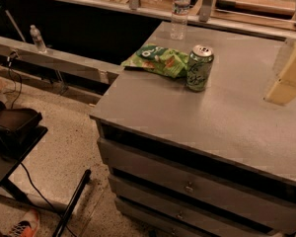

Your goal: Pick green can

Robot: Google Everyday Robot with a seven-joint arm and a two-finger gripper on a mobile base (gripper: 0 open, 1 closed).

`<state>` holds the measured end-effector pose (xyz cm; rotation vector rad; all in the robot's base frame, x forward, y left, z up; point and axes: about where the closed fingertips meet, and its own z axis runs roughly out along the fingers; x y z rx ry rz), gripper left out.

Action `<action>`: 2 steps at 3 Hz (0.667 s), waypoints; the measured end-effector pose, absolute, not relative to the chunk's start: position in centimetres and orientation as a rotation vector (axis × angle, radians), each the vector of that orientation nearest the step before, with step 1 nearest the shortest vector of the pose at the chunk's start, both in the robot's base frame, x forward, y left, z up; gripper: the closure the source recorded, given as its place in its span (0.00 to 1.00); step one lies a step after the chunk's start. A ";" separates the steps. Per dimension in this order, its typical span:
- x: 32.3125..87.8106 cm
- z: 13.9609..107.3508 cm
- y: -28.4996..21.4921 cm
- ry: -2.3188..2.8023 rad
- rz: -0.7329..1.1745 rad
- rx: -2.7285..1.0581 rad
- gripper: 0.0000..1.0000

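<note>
The green can (200,67) stands upright on the grey cabinet top (187,117), left of the top's middle. It is light green with a silver top, a pull tab and dark script lettering. My gripper (282,85) shows as a pale cream shape at the right edge of the camera view. It hangs above the cabinet top, well to the right of the can and apart from it. It holds nothing that I can see.
A flat green snack bag with orange marks (158,59) lies just left of the can, touching or nearly touching it. A clear water bottle (179,12) stands at the far edge. Drawers (187,184) face front. A second small bottle (38,38) stands on a ledge at the left.
</note>
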<state>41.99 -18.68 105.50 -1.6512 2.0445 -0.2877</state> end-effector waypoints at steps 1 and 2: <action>42.0 105.8 -18.5 2.039 -0.292 -1.649 0.00; 45.3 105.7 -18.4 2.042 -0.270 -1.637 0.00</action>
